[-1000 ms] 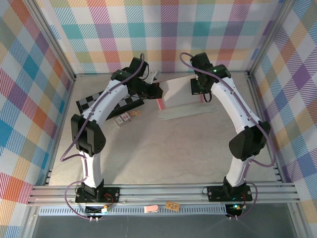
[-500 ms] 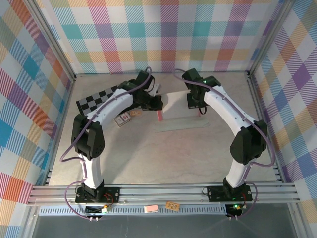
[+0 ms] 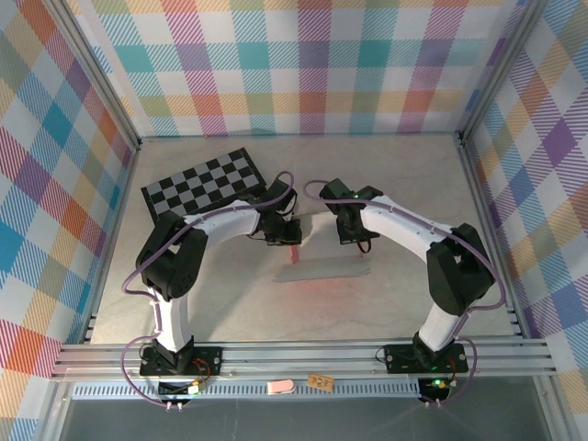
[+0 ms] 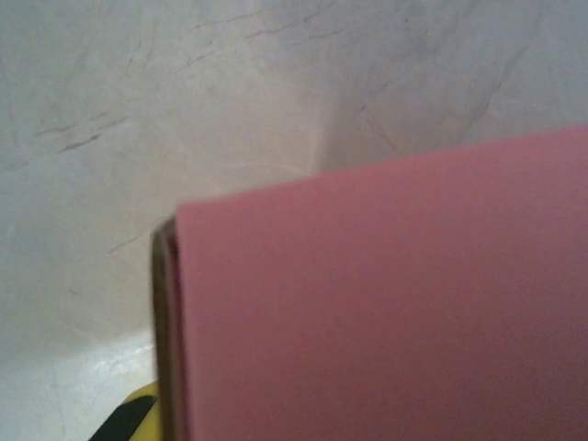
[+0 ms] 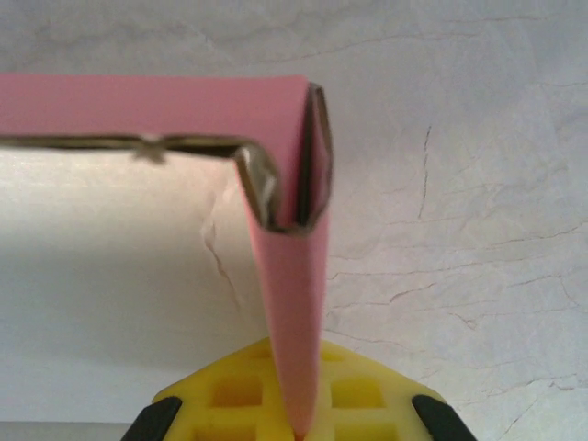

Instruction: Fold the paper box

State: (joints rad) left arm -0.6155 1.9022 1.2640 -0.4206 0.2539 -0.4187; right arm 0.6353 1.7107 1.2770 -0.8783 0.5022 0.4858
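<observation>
1. Arms are both closer to the near side than a moment ago. They are bent in and low over the middle of the table (image 3: 276,312).
2. The paper box (image 3: 323,268) has come along with them. It was up by the back, near the checkered board (image 3: 204,179). Now it is in the middle of the table, between the two arms, and the board is well apart from it and out in the open.
3. From above, most of the box looks like a pale flat sheet lying on the table. A pink bit stands up at its left end, just by the left pincer (image 3: 287,237).
4. The right pincer (image 3: 354,241) is at the other end of the box. In its own camera, a thin pink flap (image 5: 289,303) runs straight down into the yellow pad, so this pincer looks squeezed tight on the flap. Above it the card bends into a corner, with a doubled wall.
5. In the left camera, a big pink wall (image 4: 386,303) is right up close. A little of the yellow pad (image 4: 129,421) peeks out below it. This pincer is nearly closed.
6. I think this means the box now has room to be worked on. The end walls and the long wall between them are already up, so only part of the folding is left to do.
</observation>
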